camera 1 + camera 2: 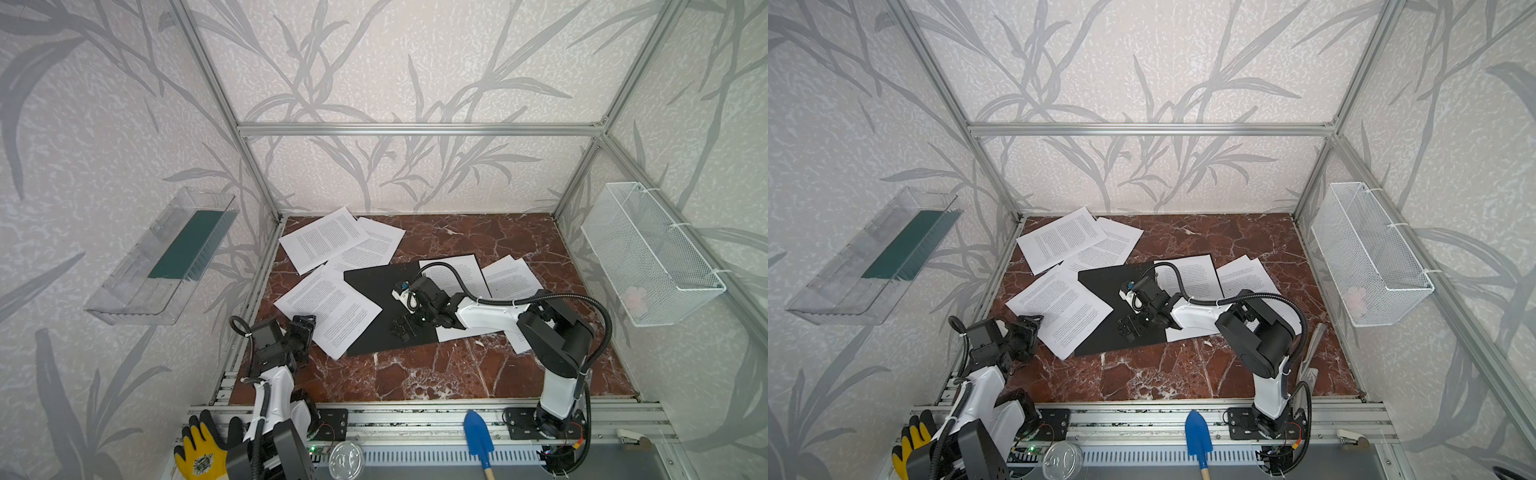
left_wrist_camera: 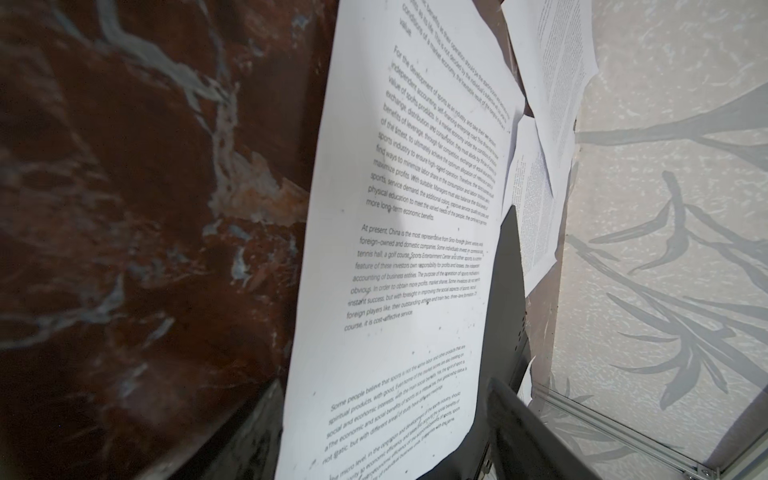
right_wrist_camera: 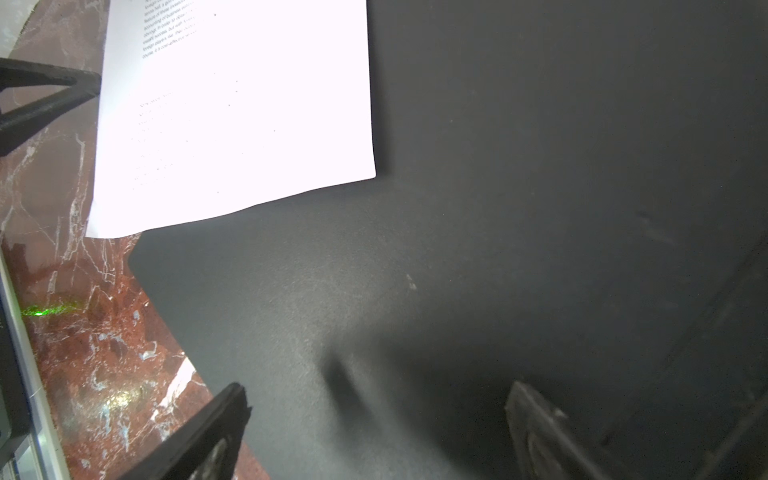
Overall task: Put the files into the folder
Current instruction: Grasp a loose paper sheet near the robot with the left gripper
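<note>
The right gripper (image 1: 405, 328) hangs over the black folder (image 1: 374, 291) with its jaws spread wide and nothing between them. The right wrist view shows its fingers (image 3: 199, 436) apart, with only bare folder cover (image 3: 498, 228) between them (whether the tips touch the cover I cannot tell). The left gripper (image 1: 305, 324) is released too, jaws apart, at the 9 o'clock edge of the nearest sheet (image 1: 328, 307). In the left wrist view that sheet (image 2: 407, 249) runs down between the fingers (image 2: 536, 432), not pinched.

The folder lies flat in the middle of the marble table (image 1: 415, 374), with the files scattered around it. The nearest sheet overlaps its 9 o'clock side. A few overlapping sheets (image 1: 324, 239) lie toward 11 o'clock. One (image 1: 457, 270) rests on the folder's 2 o'clock part, and more (image 1: 511, 276) lie at 3 o'clock, partly under the right arm.

The left wrist view makes the print readable, paragraphs about sport; in both top views it is only grey lines. The right wrist view alone shows a green glint (image 3: 50, 309) on the marble.
</note>
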{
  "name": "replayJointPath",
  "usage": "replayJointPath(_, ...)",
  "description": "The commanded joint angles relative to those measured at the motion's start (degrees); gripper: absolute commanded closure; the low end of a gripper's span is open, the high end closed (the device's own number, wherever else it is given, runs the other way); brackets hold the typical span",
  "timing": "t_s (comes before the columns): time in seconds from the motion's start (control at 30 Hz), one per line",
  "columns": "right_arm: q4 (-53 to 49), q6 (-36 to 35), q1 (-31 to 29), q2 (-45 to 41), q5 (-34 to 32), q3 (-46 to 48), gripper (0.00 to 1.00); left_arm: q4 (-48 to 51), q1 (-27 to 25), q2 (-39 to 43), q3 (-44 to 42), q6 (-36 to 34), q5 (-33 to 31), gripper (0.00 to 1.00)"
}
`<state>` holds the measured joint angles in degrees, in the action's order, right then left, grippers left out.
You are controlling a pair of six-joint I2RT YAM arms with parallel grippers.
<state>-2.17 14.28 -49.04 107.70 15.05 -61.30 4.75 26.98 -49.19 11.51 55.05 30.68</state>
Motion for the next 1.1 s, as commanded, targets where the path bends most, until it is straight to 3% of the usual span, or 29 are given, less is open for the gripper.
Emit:
replayJointPath(0.0, -4.33, 0.01, -0.36, -0.03, -0.19, -0.47, 0.03, 0.98, -0.50, -0.66, -1.38, 0.37, -1.63, 0.25)
replayJointPath(0.33, -5.56, -0.22, -0.31, -0.12, 0.50, -1.09, 0.02, -7.86, -0.74, -8.56, -3.11, 1.45, 1.67, 0.36)
replayJointPath(0.73, -5.56, -0.05, -0.20, -0.32, 0.77, -1.10, 0.02, -11.12, -0.92, -8.91, -3.95, 2.65, 2.32, 0.57)
replayJointPath(1.07, -5.70, -0.26, -0.18, -4.02, -0.59, 0.31, 0.00, -13.64, -1.19, -6.81, -1.68, 3.70, 5.31, 0.91)
